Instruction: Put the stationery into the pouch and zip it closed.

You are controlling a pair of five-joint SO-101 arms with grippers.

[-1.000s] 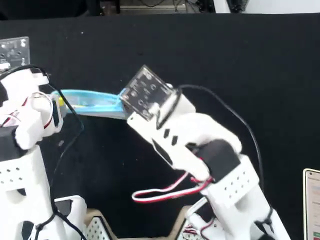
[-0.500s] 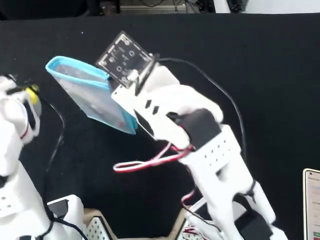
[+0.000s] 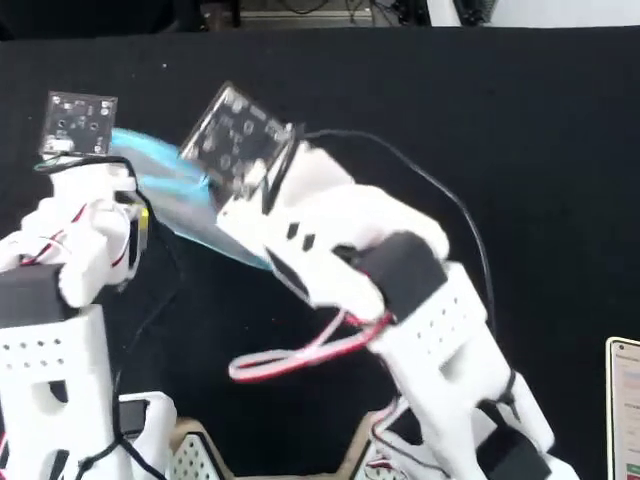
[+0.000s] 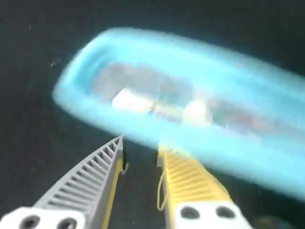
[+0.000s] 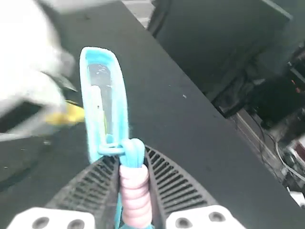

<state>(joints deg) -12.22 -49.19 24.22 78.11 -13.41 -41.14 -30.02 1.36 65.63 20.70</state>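
Pouch: the turquoise-edged clear pouch (image 3: pixel 168 186) is sitting in the upper left of the high view, slanting down towards the centre between the two arms. It is blurred there, and whether it is touching the table cannot be told.

Right gripper: the right gripper (image 5: pixel 131 153) is clamping one end of the pouch, with its dark ribbed jaws pressed together on the turquoise edge. The rest of the pouch is stretching away from it towards the upper left of the right wrist view.

Pink coil: a pink coiled piece (image 5: pixel 134 190) is lying between the same jaws, just below the pouch's end and touching it.

Left gripper: the left gripper (image 4: pixel 140 149) is sitting just beside the pouch's long lower edge. Its grey finger and yellow finger are standing a narrow gap apart with nothing between them. Whether the yellow tip is touching the edge cannot be told.

Stationery: pale pieces of stationery (image 4: pixel 128 100) are showing through the open mouth, inside the pouch and too blurred to name.

Zip: it is open.

Table: a black table (image 3: pixel 520 130) is lying under both arms.

Writing: a phone with a lit screen is lying at the lower right edge of the high view, its print too small to read.
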